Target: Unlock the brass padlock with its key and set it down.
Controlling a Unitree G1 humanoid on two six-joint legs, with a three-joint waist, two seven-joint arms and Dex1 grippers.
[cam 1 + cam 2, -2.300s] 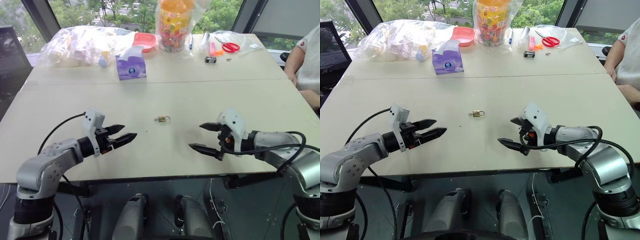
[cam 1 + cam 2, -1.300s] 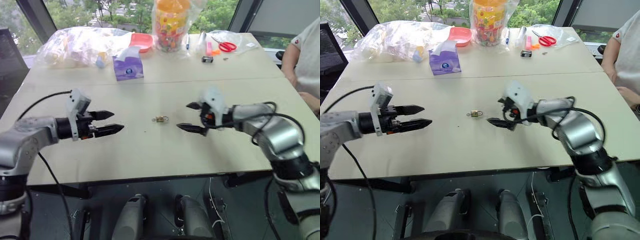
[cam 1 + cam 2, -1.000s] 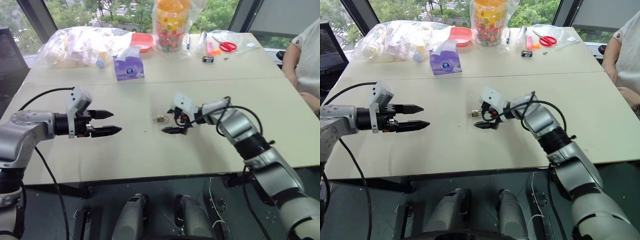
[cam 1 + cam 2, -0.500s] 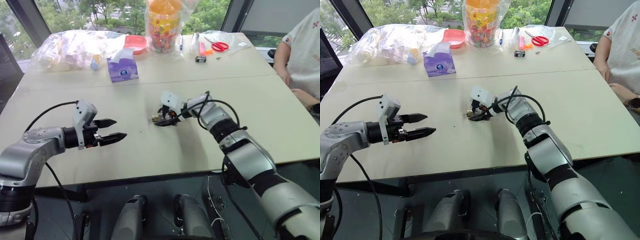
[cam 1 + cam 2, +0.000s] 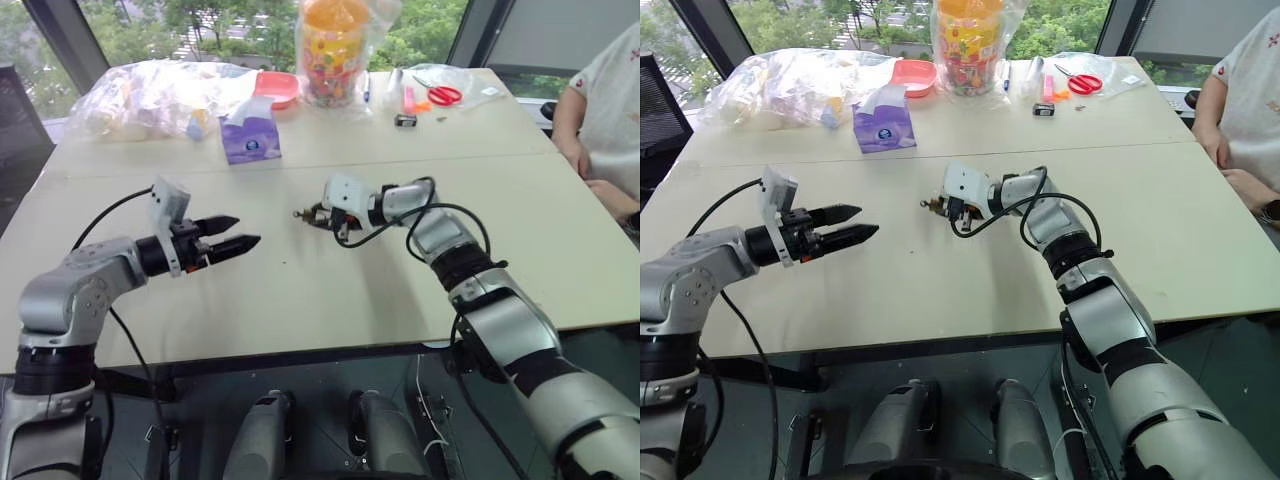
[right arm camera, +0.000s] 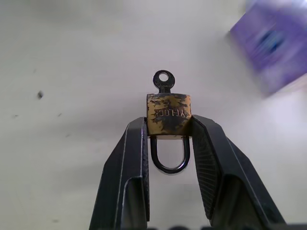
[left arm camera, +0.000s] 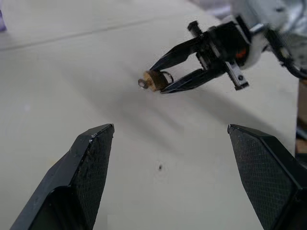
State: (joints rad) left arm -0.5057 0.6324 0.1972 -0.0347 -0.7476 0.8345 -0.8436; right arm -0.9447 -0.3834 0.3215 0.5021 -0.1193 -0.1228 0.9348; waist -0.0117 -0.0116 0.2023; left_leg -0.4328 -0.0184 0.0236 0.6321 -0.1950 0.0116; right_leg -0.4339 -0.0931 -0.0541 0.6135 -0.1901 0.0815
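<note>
Right wrist view: right pincer (image 6: 168, 139) clenched on the brass padlock (image 6: 168, 113), one finger on each side of the body. Shackle (image 6: 170, 155) hangs back between the fingers, closed. One key (image 6: 164, 81) sits in the keyhole end, its round bow sticking out away from the pincer. Stamped lettering on the lock body, too worn to read.

Head views: padlock held above the counter (image 5: 300, 290), mid-counter. Left pincer (image 5: 232, 238) released, fingers apart, empty, well apart from the lock and pointing toward it. Left wrist view shows the same: two open fingers (image 7: 91, 158), padlock in the other pincer beyond them.

Far side of counter: clear bag (image 5: 150, 90) stuffed with light-coloured items, contents not clear; tall clear jar (image 5: 335, 50) with orange lid, full of multicoloured pieces, wrapped in plastic; red tray (image 5: 275, 85), contents not visible; purple tissue pack (image 5: 250, 140), label unreadable. One pair of red-handled scissors (image 5: 440, 93) lying on plastic. One small black-and-white object (image 5: 403, 120). A person (image 5: 605, 110) sits at the right edge.
</note>
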